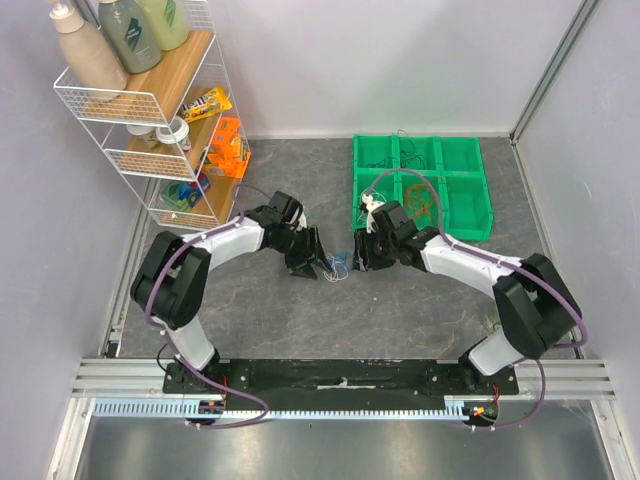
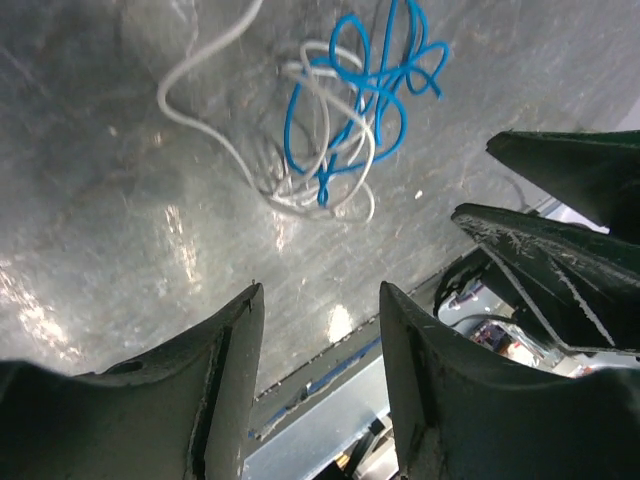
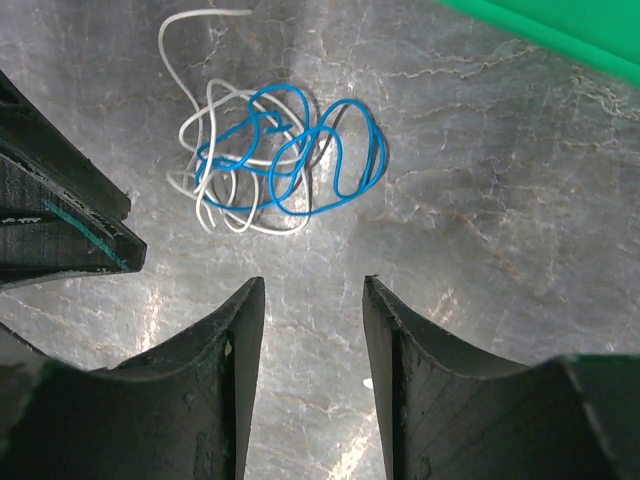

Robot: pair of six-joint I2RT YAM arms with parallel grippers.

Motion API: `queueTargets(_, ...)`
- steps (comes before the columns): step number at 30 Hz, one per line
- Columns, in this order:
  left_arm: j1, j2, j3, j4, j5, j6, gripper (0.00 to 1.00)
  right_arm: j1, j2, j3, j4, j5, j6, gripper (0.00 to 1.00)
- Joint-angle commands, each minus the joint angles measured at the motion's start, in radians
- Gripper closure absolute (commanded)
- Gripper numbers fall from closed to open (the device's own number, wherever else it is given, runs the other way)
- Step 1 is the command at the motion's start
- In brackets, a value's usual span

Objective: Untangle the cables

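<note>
Along the near edge, a black base plate (image 1: 340,378) held both arms, and a broad stretch of grey marbled tabletop (image 1: 340,320) lay bare beyond it. At mid-table the left gripper (image 1: 318,262) (image 2: 320,290) and the right gripper (image 1: 360,255) (image 3: 312,282) faced each other with only a narrow space between them. Both had their jaws parted, with nothing between them. In that space a thin blue wire (image 2: 350,100) (image 3: 285,160) lay knotted through a thin white wire (image 2: 200,120) (image 3: 205,150), flat on the table just ahead of both sets of fingertips and touching neither.

Right of centre, a green plastic tray of six compartments (image 1: 465,205) stood further back, with a loopy orange wire (image 1: 421,203) in its middle front compartment. Open tabletop ran from the tray across to a white wire rack (image 1: 110,100) in the far left corner. The rack carried pump bottles (image 1: 130,35) and a yellow packet (image 1: 207,101), whose labels were too small to read. Pale walls (image 1: 400,60) closed the left, far and right sides.
</note>
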Motion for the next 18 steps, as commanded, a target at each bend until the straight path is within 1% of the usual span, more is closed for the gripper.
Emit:
queueTargets(1,0.0,0.058,0.098,0.002,-0.036,0.072,0.44,-0.03,0.074,0.06,0.068,-0.065,0.028,0.5)
queueTargets(4,0.0,0.109,0.132,0.004,-0.024,0.072,0.43,-0.033,0.117,0.092,0.082,-0.105,0.035,0.51)
queueTargets(6,0.0,0.139,0.149,0.004,-0.013,0.069,0.43,-0.033,0.14,0.107,0.083,-0.104,0.025,0.51)
queueTargets(9,-0.003,0.16,0.141,0.021,0.025,0.058,0.53,-0.035,0.166,0.139,0.056,-0.078,-0.011,0.51)
queueTargets(11,-0.003,0.152,0.12,0.032,0.022,0.054,0.57,-0.035,0.178,0.153,0.048,-0.069,-0.025,0.51)
queueTargets(15,-0.003,0.137,0.083,0.044,0.024,0.05,0.62,-0.035,0.218,0.175,0.042,-0.102,-0.034,0.5)
queueTargets(18,-0.005,0.124,0.075,0.047,0.021,0.046,0.67,-0.035,0.231,0.172,0.034,-0.072,-0.05,0.51)
